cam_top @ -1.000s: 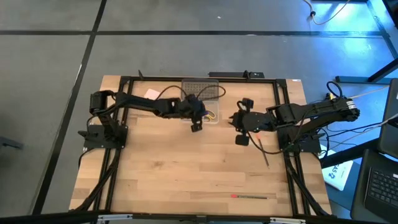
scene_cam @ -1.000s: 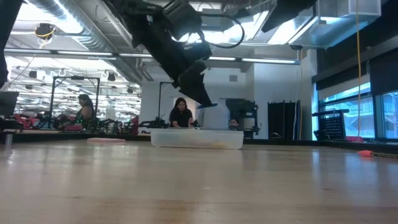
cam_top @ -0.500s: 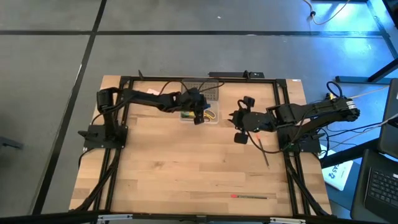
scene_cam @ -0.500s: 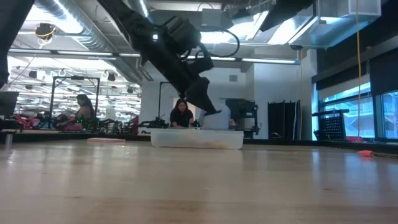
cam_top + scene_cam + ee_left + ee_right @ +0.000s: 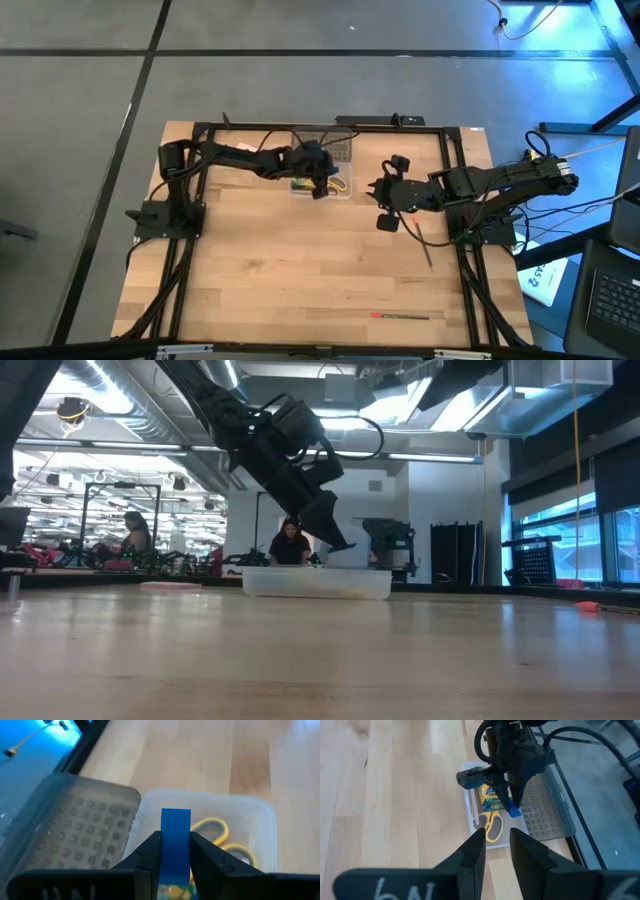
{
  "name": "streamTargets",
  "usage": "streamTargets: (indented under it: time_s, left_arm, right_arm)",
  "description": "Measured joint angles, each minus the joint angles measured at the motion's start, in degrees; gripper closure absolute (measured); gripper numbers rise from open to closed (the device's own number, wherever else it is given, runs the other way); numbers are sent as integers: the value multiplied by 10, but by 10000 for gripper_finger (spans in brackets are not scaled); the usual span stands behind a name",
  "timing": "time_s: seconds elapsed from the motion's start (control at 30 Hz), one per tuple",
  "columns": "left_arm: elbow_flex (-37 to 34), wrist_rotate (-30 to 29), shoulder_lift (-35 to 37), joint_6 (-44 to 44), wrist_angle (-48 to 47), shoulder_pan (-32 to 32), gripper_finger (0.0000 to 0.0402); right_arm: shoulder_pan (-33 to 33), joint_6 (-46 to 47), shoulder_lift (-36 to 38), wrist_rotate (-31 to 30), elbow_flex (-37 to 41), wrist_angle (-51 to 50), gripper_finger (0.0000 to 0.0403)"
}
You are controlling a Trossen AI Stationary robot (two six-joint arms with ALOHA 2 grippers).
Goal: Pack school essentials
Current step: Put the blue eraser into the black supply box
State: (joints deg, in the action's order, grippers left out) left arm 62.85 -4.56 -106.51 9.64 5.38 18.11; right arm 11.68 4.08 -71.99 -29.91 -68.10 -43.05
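Observation:
My left gripper (image 5: pixel 320 189) (image 5: pixel 175 838) hangs over the open clear case (image 5: pixel 336 193) (image 5: pixel 268 822), shut on the tiny blue block (image 5: pixel 175 827) (image 5: pixel 514 812). The case's dotted grey lid (image 5: pixel 82 825) lies folded back toward the far edge. Inside the case lie the yellow-handled scissors (image 5: pixel 216 827) (image 5: pixel 492 826) and the green-and-yellow crayon box (image 5: pixel 489 793). The pink pad (image 5: pixel 243 152) lies flat near the far left. The dark pencil (image 5: pixel 421 242) and the red pen (image 5: pixel 400 316) lie on the wood. My right gripper (image 5: pixel 379 205) (image 5: pixel 493 839) hovers right of the case, open and holding nothing. My left gripper pinches the blue block between its two fingers (image 5: pixel 150 851) by its two flat sides, and the block's free end (image 5: pixel 175 816) sticks out past the fingertips. The fingers slant down from above and from the table's left. The block is lifted clear, just above the case's opening.
A black frame (image 5: pixel 300 126) runs along the table's edges and past the case's far side. Bare wood fills the middle and near part of the table. In the low view, people sit in the room beyond the table, behind the case (image 5: pixel 316 582).
My left gripper, still shut on the blue block, has moved a little toward the far edge and come down over the open case. Over the last half second it has hardly moved. The right arm has stayed still.

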Motion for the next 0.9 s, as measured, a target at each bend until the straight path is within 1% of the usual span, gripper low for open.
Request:
streamTargets:
  time_s: [0.23, 0.37, 0.47, 0.6, 0.9]
  left_arm:
    - [0, 0, -16, 1, 9, 0, 321]
    - [0, 2, -18, 0, 9, 14, 321]
    - [1, 25, -30, 0, 28, 22, 321]
    - [0, 42, -48, -1, 25, 24, 321]
    - [0, 39, -58, 10, 24, 25, 316]
  right_arm:
    - [0, 0, 0, 1, 0, 0, 311]
    - [0, 0, 0, 1, 0, 1, 311]
    - [0, 0, 0, 1, 0, 2, 311]
    - [0, 0, 0, 1, 0, 4, 311]
    - [0, 0, 0, 1, 0, 5, 311]
